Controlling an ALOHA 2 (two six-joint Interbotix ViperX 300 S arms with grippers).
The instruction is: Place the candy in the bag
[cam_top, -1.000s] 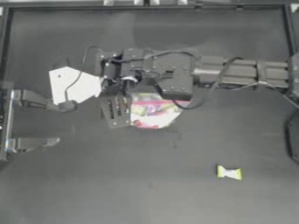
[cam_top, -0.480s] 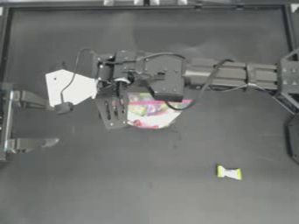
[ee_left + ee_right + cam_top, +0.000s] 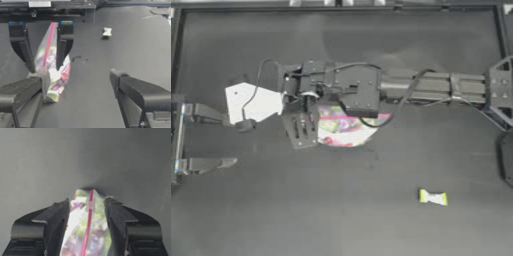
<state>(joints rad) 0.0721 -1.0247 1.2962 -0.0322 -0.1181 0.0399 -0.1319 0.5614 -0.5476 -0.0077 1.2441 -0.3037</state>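
Here the right arm (image 3: pixel 438 87) reaches straight across the table (image 3: pixel 338 220) from the right side, past the middle, stretched nearly level; its gripper (image 3: pixel 301 131) points down toward the table at the left of centre, the jaws set on either side of the bag (image 3: pixel 346 127); in the right wrist view the pink seal strip (image 3: pixel 88 223) runs up between the two jaws, which stand a little apart with the plastic showing in the gap, so the claw is open over the bag. In the left wrist view the bag rests on the table beneath those jaws, with its colourful contents. The left gripper (image 3: pixel 75 100) sits drawn back at the table's left edge, level and facing the bag, its jaws spread wide with nothing between them; both jaws are well short of the bag. The candy (image 3: pixel 433 198) lies flat on the table, well apart from the bag and both grippers, toward the near right. A white plate is fixed to the right gripper.
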